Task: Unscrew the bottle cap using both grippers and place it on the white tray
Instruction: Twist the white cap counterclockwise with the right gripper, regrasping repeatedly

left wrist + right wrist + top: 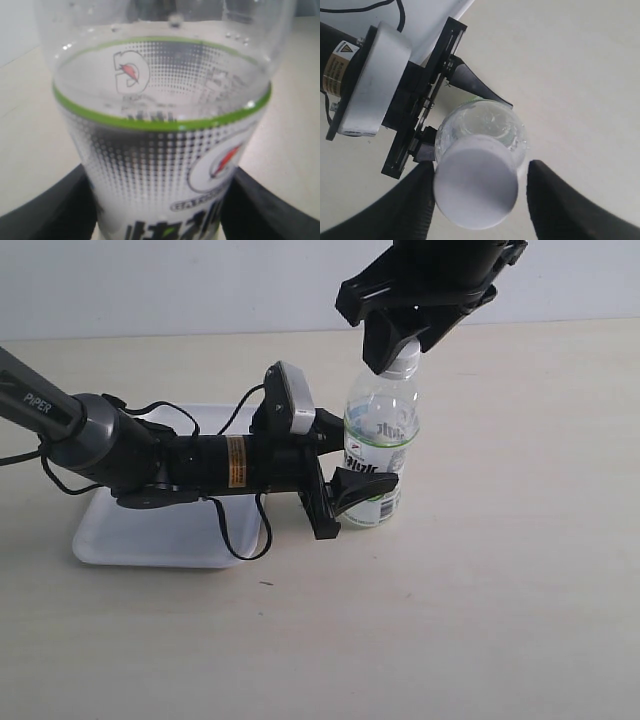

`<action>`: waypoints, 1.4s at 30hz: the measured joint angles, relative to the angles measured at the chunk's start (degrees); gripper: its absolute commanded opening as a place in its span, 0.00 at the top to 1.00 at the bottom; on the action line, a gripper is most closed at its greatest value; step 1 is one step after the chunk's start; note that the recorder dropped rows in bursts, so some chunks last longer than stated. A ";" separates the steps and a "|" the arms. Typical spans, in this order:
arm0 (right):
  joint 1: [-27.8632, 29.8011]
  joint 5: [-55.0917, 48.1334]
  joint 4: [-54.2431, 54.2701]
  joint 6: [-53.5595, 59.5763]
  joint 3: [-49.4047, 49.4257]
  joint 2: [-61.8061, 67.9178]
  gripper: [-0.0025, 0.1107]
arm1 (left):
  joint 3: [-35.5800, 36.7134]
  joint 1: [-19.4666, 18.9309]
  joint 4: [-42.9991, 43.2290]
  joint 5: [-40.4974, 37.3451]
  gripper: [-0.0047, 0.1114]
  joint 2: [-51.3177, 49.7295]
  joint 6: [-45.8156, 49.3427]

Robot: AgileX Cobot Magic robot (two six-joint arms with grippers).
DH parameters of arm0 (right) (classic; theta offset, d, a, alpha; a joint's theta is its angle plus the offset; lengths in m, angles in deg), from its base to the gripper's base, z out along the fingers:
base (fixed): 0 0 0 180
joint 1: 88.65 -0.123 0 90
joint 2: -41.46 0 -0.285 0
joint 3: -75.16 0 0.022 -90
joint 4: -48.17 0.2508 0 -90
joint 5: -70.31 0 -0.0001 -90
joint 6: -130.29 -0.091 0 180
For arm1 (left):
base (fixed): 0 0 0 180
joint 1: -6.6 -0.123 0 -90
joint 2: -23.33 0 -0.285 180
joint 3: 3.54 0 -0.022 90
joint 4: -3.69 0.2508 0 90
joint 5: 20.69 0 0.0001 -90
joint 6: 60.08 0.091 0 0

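Left end effector [355, 455] pinches bottle [380, 440] at label, upright on surface [500, 590] beside white tray [150, 540]. Right end effector [480, 200] straddles bottle cap [475, 185], spread, one finger touching. Cap on neck. My read: close, then twist.

round white plastic screw cap [476, 192]: on bottle neck;
clear plastic bottle with white-green label [382, 430]: upright;
flat white rectangular plastic tray [150, 540]: left of bottle

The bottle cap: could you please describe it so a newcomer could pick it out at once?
On the beige table stands one clear bottle, clamped by the left gripper. The bottle cap tops its neck, between the fingers of the right gripper. It is the only small, round, plain white piece there.
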 measured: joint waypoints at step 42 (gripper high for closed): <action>0.00 0.00 -0.97 62.90 0.00 0.00 0.98 | 0.00 0.00 -0.23 -0.22 0.96 0.00 -0.93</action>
